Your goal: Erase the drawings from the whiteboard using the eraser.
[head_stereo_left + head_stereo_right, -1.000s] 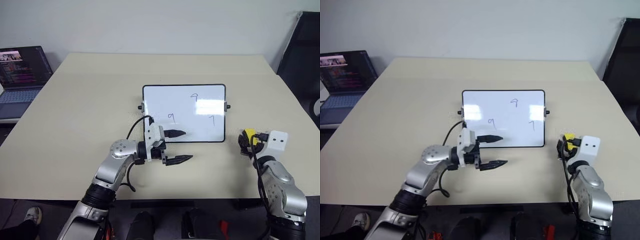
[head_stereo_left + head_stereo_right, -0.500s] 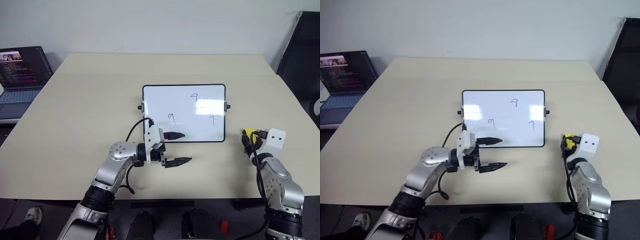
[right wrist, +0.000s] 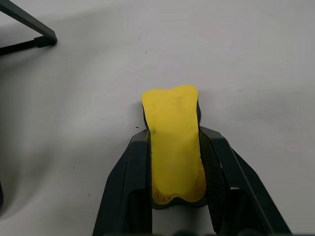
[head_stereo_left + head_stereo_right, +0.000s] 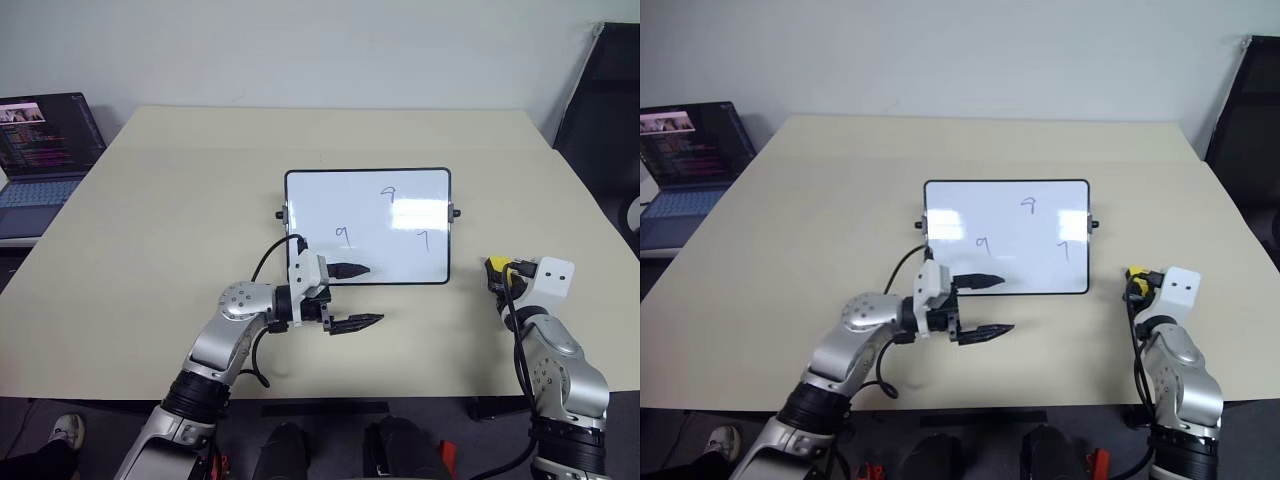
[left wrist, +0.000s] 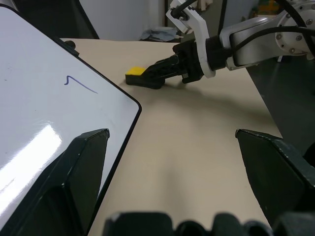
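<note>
At the right edge of the frame the right gripper pinched the yellow eraser on the beige table. The whiteboard lay at centre, its three drawings intact (small 9-like squiggles). The left gripper stood wide, empty, straddling the board's lower edge.

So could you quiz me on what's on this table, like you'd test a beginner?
1. True or false: the right pincer is shut on the eraser.
2. How many drawings are on the whiteboard?
3. The left pincer is: A) holding the eraser, B) open at the whiteboard's near edge, C) resting on the laptop.

Key: 1 true. 2 three. 3 B.
</note>
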